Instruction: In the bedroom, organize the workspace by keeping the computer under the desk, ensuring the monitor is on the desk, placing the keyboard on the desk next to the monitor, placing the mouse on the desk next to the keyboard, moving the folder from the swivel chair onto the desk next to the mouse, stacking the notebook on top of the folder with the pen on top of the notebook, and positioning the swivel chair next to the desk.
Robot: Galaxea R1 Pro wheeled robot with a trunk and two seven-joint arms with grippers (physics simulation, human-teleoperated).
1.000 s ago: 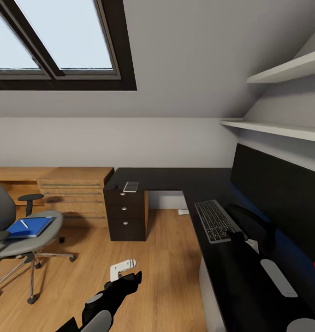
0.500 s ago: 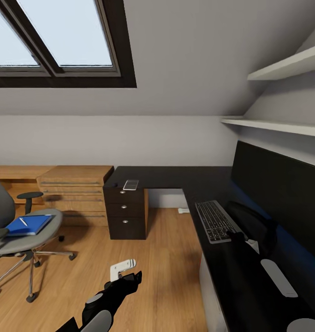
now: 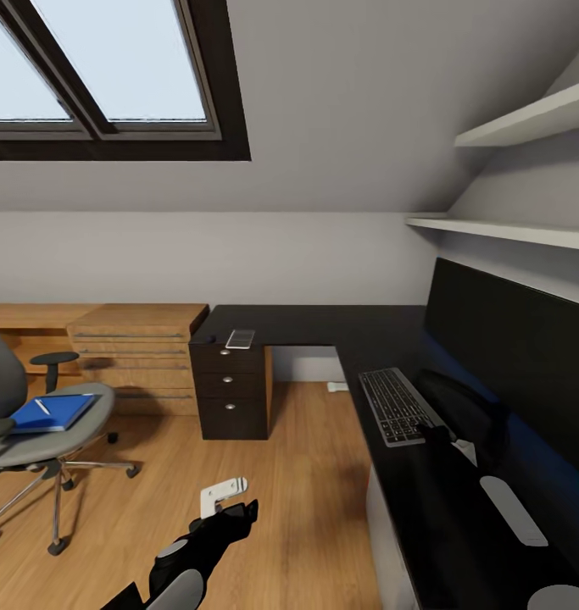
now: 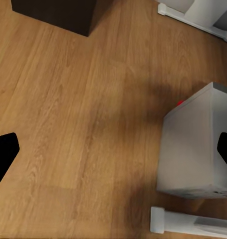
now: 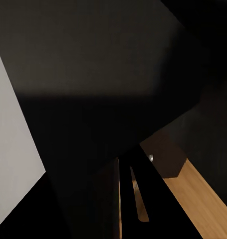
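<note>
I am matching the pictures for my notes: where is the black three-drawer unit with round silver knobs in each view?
Head view: black three-drawer unit left of centre, under the black desk top's far end.
Left wrist view: a black block on the floor, apart from the pale grey tower case.
Right wrist view: too dark to tell.
Shared landmark: light wood floor.

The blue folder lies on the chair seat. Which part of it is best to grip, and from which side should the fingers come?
Probably the folder's edge nearest the seat front, which seems to stop short of the swivel chair's rim. It lies flat and thin, so the fingers should come in low from the open front, between the armrests, one under and one over that edge. The pen lies loose on top, so keep it level.
</note>
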